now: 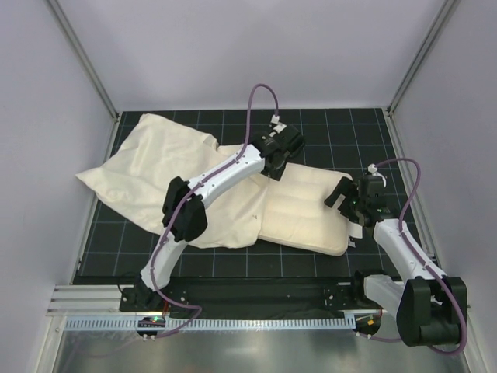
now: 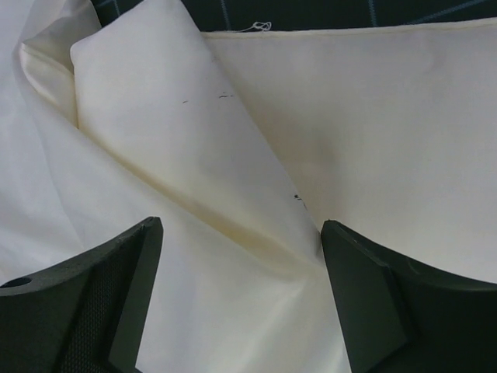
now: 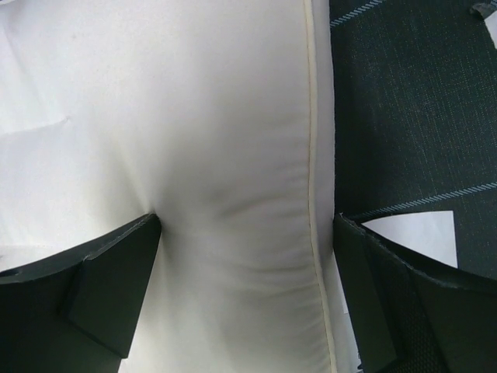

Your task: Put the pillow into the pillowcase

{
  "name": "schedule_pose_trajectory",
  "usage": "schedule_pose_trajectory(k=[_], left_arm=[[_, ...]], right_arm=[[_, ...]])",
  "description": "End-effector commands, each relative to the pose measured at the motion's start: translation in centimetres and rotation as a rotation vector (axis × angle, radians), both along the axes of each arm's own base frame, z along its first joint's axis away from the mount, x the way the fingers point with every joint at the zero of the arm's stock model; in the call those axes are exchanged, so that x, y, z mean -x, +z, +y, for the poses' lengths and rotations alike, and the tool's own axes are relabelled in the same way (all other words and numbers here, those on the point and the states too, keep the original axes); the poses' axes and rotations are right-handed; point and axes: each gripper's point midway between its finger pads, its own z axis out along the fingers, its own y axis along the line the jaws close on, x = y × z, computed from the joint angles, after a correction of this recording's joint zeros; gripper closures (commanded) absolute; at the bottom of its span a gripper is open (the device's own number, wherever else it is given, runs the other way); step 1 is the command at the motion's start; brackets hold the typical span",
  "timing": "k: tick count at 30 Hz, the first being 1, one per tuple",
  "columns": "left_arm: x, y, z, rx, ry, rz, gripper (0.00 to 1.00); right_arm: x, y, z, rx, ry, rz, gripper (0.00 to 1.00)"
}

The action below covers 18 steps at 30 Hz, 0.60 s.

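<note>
The pillow (image 1: 307,214) is laid flat on the dark table (image 1: 326,128), right of centre. Its left end is met by the pillowcase (image 1: 155,167), which is spread crumpled toward the far left. Whether that end is tucked inside the sack's mouth cannot be told. Most of the cushion is plainly uncovered, so nearly all the insertion is judged still undone.

The left gripper (image 1: 272,165) is held with jaws spread over folds of the case. The right gripper (image 1: 348,206) is spread astride the pillow's right seam, with nothing clamped.

A small white tag (image 3: 415,233) is seen blank, and no logo or writing can be read.
</note>
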Motion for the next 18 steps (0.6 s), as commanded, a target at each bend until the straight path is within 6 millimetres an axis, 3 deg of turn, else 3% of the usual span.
schedule_pose_trajectory(k=[1,6,7,10,13,15,16,17,18], left_arm=[[0.0,0.6,0.0,0.033,-0.022,0.019,0.12],[-1.0,-1.2,0.6,0.005,0.002,0.060,0.11],[-1.4,-2.7,1.4,-0.032,0.021,0.084,0.11],[-2.9,-4.7,4.0,-0.076,0.091,0.120,0.16],[-3.0,-6.5,5.5,-0.064,0.115,0.186,0.24],[-3.4,-6.9,6.1,-0.052,0.120,0.198,0.44],[-3.6,-6.8,6.2,-0.054,0.119,0.194,0.56],[-3.8,-6.5,6.0,-0.049,0.114,0.182,0.82],[-3.9,-5.9,5.7,-0.037,0.098,0.172,0.91]], right_arm=[[-0.4,0.0,-0.1,0.001,-0.010,-0.021,0.00],[-0.4,-0.2,0.2,-0.013,-0.008,-0.011,0.00],[-0.5,0.0,0.2,-0.018,-0.008,-0.020,0.00],[-0.4,0.1,0.4,-0.029,-0.006,-0.032,0.01],[-0.3,0.1,0.7,-0.040,0.005,-0.036,0.05],[-0.3,0.1,1.0,-0.052,0.022,-0.042,0.19],[-0.3,0.1,1.2,-0.058,0.031,-0.048,0.37],[-0.3,0.2,1.6,-0.074,0.048,-0.059,0.47],[-0.4,0.5,1.9,-0.084,0.064,-0.073,0.59]])
